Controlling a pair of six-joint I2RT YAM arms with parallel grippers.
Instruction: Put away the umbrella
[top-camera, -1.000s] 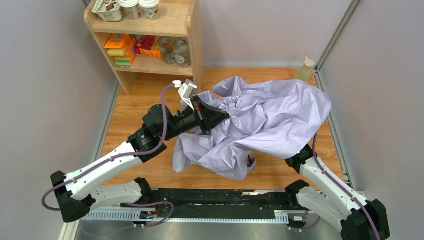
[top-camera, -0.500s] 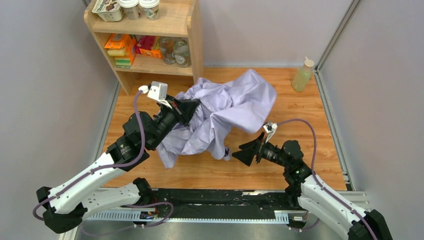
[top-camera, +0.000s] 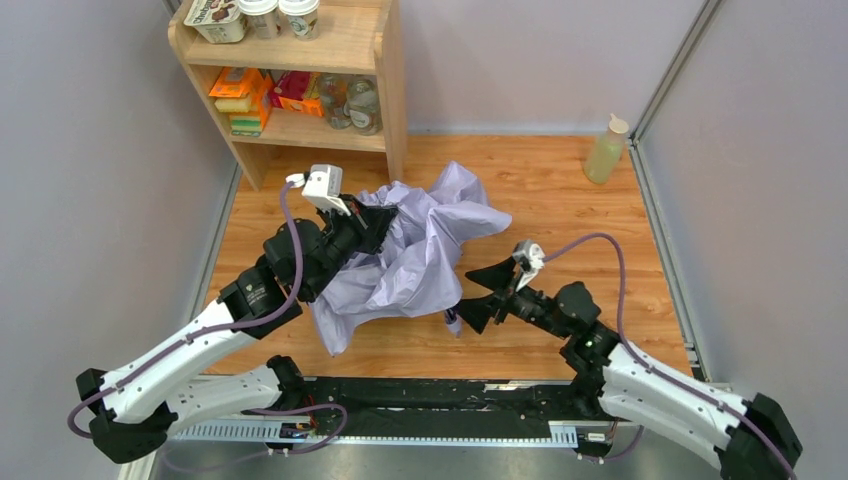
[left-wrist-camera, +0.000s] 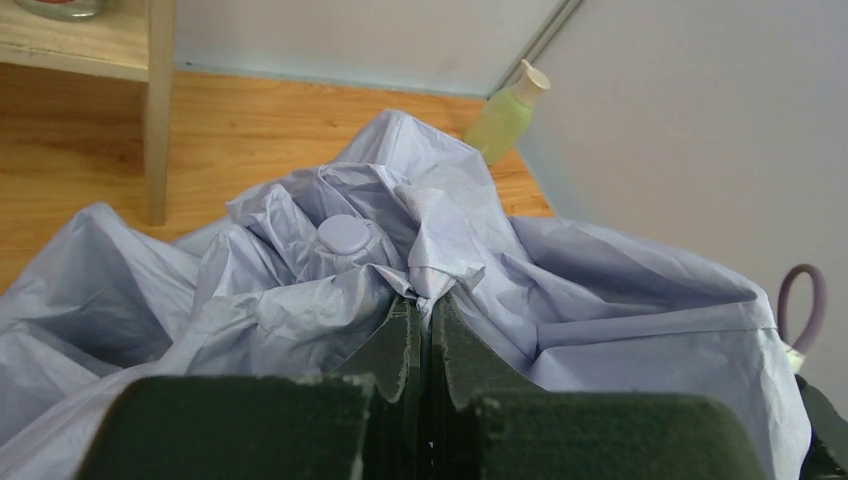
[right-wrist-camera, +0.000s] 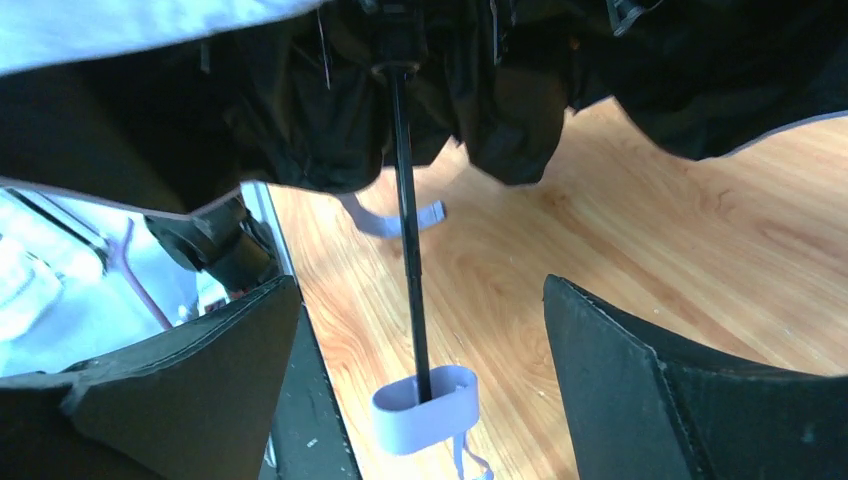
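The umbrella (top-camera: 425, 255) hangs half folded over the wooden floor, its pale lilac canopy (left-wrist-camera: 620, 310) crumpled. My left gripper (top-camera: 383, 218) is shut on a pinch of canopy fabric just beside the round top cap (left-wrist-camera: 343, 235); in the left wrist view its tips (left-wrist-camera: 428, 300) meet on the cloth. Below the canopy, the thin black shaft (right-wrist-camera: 408, 220) runs down to the small lilac handle (right-wrist-camera: 425, 408) with its strap. My right gripper (top-camera: 478, 293) stands open on either side of the shaft and handle (top-camera: 452, 322), touching neither; in the right wrist view its jaws (right-wrist-camera: 420, 290) are wide apart.
A wooden shelf (top-camera: 385, 75) with boxes, jars and cups stands at the back left. A pale green bottle (top-camera: 607, 150) sits in the back right corner, also in the left wrist view (left-wrist-camera: 505, 115). Grey walls close in both sides. A black rail (top-camera: 440, 395) runs along the near edge.
The wide-spread canopy has collapsed into a bunch toward the left. My left arm drew back left with it. My right gripper opened beside the handle.
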